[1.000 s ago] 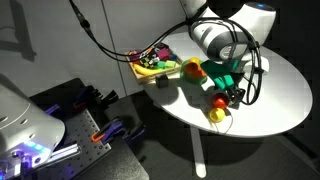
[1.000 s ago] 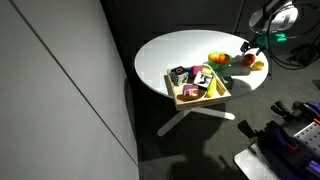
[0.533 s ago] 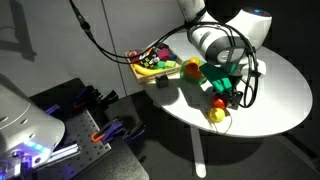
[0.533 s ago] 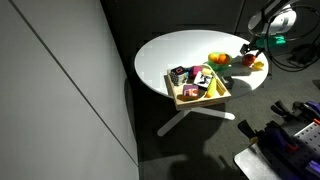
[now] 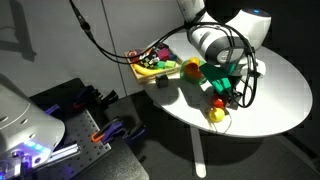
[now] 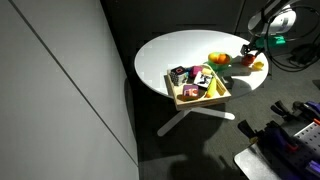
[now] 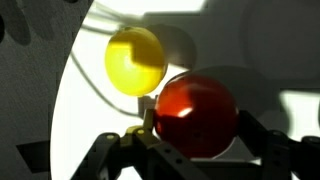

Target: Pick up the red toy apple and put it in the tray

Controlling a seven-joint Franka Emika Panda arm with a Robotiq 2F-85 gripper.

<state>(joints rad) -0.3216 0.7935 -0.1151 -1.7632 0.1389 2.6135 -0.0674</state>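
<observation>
Barely any motion: arm sits a touch lower over the fruit than a second ago, jaws closed a little since the half-second mark, objects unshifted.

Red toy apple (image 7: 197, 112) is on the white worktop (image 5: 285, 95), near the edge, well apart from the tray (image 6: 183, 100). Yellow ball (image 7: 135, 60) is just beside it, looks to be touching in the wrist view.

Pincer (image 7: 197, 128) straddles the apple, one finger on each side, jaws about apple-width apart. Pads look to be against the skin. They look clamped, not only framing it. Apple doesn't look lifted.

Handling, my read:
- light hollow toy, rigid shell, won't deform under grip
- glossy and round, so slippery; off-centre squeeze would likely squirt it out
- take it across the widest part, pads level with the middle
- ball alongside may get nudged and roll off the edge

Hard to see:
- wrist view cuts off finger bases; contact patches in shadow
- in both exterior views the apple (image 5: 218, 102) is a few pixels, partly behind the pincer
- tray contents are a dark/colourful jumble, free space not readable
</observation>
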